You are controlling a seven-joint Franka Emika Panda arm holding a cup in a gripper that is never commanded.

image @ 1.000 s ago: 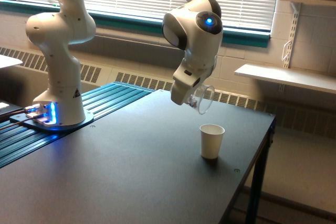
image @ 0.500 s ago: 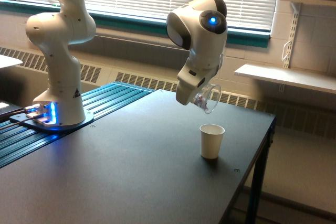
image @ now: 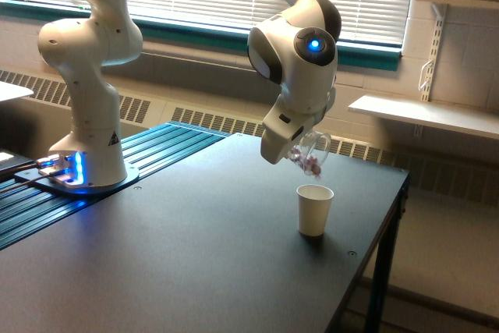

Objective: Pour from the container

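Note:
The container (image: 309,153), a small clear plastic cup with reddish-brown bits inside, hangs tilted steeply with its mouth toward the exterior view's right and downward. My gripper (image: 292,146) is shut on it, the fingers mostly hidden behind the white hand. The reddish bits have gathered near the cup's lower lip. Directly below stands a white paper cup (image: 314,209), upright on the dark table (image: 195,263), with a gap between the two cups.
The arm's white base (image: 86,154) stands at the exterior view's left on blue ribbed rails (image: 148,161). The table's edge runs close to the paper cup on the exterior view's right. A wall shelf (image: 421,115) and radiator lie behind.
The gripper has shifted slightly right and tipped the container further, its mouth now lower. The reddish bits have slid toward the lip, above the paper cup.

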